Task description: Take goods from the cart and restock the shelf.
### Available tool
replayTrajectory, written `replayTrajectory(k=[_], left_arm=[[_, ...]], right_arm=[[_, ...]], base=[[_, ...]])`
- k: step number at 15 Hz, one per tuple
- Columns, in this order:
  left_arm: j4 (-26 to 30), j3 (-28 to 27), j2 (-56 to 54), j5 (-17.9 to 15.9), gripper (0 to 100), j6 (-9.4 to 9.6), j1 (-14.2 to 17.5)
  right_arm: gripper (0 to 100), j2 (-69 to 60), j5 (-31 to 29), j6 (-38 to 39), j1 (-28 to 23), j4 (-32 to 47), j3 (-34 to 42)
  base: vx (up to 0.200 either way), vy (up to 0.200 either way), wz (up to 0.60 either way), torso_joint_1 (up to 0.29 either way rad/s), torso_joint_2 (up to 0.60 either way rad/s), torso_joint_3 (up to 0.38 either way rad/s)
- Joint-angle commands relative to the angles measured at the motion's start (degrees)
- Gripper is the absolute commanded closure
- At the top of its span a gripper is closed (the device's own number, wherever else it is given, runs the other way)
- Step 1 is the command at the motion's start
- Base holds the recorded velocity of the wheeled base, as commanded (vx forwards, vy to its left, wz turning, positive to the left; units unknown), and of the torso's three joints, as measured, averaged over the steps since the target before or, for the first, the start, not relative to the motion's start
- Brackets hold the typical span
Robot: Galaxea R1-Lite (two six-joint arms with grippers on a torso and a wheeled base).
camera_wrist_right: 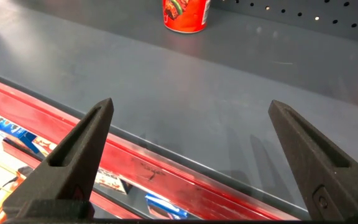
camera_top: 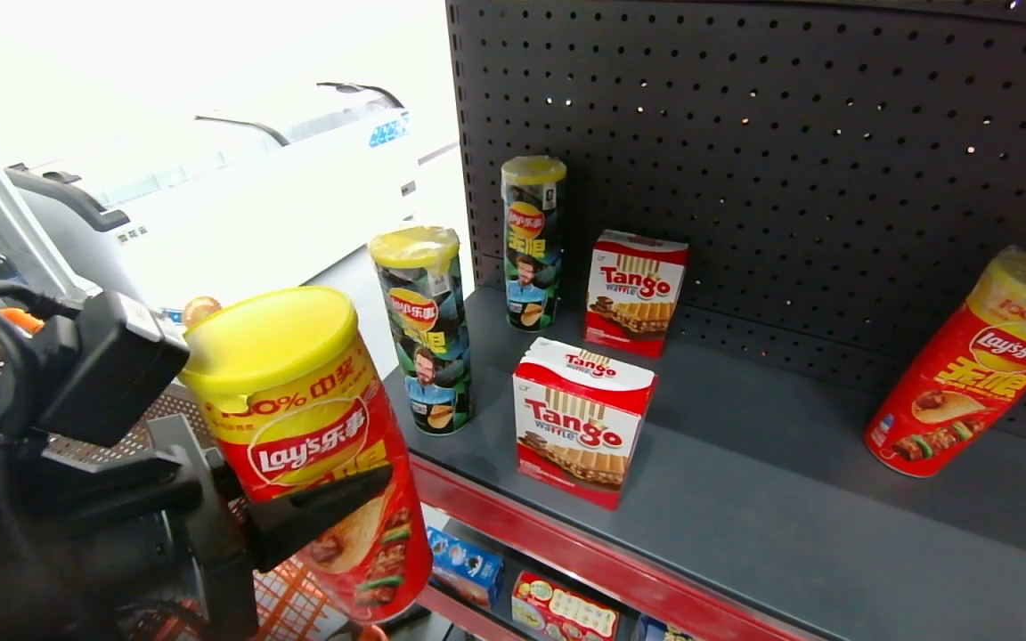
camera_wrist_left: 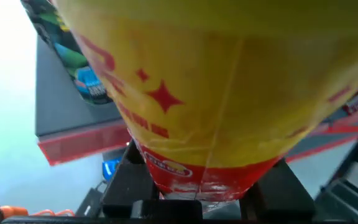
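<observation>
**Red canister gripped off the shelf's front-left corner**

The left hand (camera_top: pixel 317 499) is clamped on a red canister (camera_top: pixel 299 427): a glossy cardboard cylinder with a yellow plastic lid and a label showing a white script logo and pictured crisps. Its black fingers (camera_wrist_left: pixel 129 186) pinch the lower half. The canister is roughly upright, just outside the shelf (camera_top: pixel 745 499) at the left end of its red front lip, above the cart (camera_top: pixel 290 596) of orange wire mesh.

The shelf deck is matt grey with a black pegboard back. On it stand two green canisters (camera_top: pixel 424 329), two red-and-white wafer boxes (camera_top: pixel 582 420) and a second red canister (camera_top: pixel 976 365) by the back edge.

The right hand (camera_wrist_right: pixel 191 155) is spread wide over the front edge.
</observation>
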Motion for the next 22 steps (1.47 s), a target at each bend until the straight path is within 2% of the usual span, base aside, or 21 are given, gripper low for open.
replayTrajectory(k=[1, 4, 8, 9, 13, 14, 16, 20, 22], left_arm=[[0.7, 0.2, -3.1, 0.0, 100, 0.08, -1.1], [0.7, 0.0, -3.1, -0.1, 100, 0.17, -1.3], [0.7, 0.1, -3.2, -4.7, 100, 0.43, -2.7], [0.7, 0.1, -3.2, -4.9, 100, 0.34, -3.1], [0.6, 0.0, -3.3, -5.1, 100, 0.34, -4.7], [0.6, 0.0, -3.3, -5.2, 100, 0.08, -6.3], [0.6, 0.2, -3.3, -5.2, 100, 0.08, -7.7], [0.6, 0.2, -3.3, -5.2, 100, 0.08, -7.7], [0.6, 0.1, -3.3, -5.1, 100, 0.08, -7.7]], right_arm=[[0, 0.1, 0.0, 0.0, 0.0, 0.0, 0.0], [0, 0.1, 0.0, 0.0, 0.0, 0.0, 0.0], [0, 0.1, 0.0, 0.1, 0.0, 0.0, 0.0], [0, 0.1, 0.0, 0.1, -0.1, 0.0, 0.0], [0, 0.1, 0.0, 0.1, 0.0, 0.0, 0.0], [0, 0.1, 0.0, 0.1, 0.0, 0.0, 0.0], [0, 0.1, 0.0, 0.1, 0.0, 0.0, 0.0], [0, 0.1, 0.0, 0.0, 0.0, 0.0, 0.0], [0, 0.1, 0.0, 0.0, 0.0, 0.0, 0.0]], base=[[0.000, 0.000, 0.00, 0.000, 0.00, 0.000], [0.000, 0.000, 0.00, 0.000, 0.00, 0.000], [0.000, 0.000, 0.00, 0.000, 0.00, 0.000], [0.000, 0.000, 0.00, 0.000, 0.00, 0.000], [0.000, 0.000, 0.00, 0.000, 0.00, 0.000], [0.000, 0.000, 0.00, 0.000, 0.00, 0.000], [0.000, 0.000, -0.60, 0.002, 0.00, 0.002], [0.000, 0.000, -0.60, 0.001, 0.00, 0.006], [0.000, 0.000, 0.00, 0.000, 0.00, 0.000]])
